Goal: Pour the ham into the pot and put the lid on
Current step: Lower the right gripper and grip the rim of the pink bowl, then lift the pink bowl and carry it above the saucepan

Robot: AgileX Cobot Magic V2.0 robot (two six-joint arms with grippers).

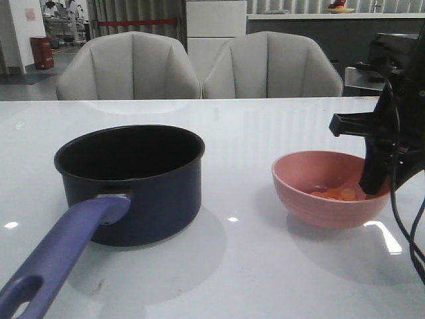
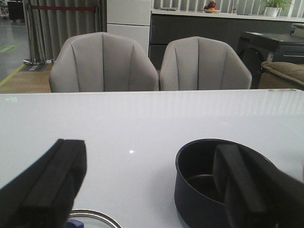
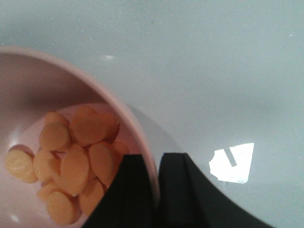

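The dark navy pot [image 1: 133, 186] stands on the white table at the left, its blue-purple handle [image 1: 56, 256] towards me; it also shows in the left wrist view [image 2: 204, 185]. A pink bowl [image 1: 329, 189] at the right holds several orange ham slices [image 1: 334, 194], close up in the right wrist view [image 3: 71, 161]. My right gripper [image 3: 156, 161] is shut on the bowl's rim [image 3: 137, 137], one finger inside, one outside; the bowl rests on the table. My left gripper [image 2: 147, 185] is open and empty above the table. A sliver of the glass lid [image 2: 92, 219] shows below it.
Two grey chairs [image 1: 199, 66] stand behind the table's far edge. The right arm's cables [image 1: 405, 219] hang beside the bowl at the right edge. A bright light reflection [image 1: 385, 236] lies on the table by the bowl.
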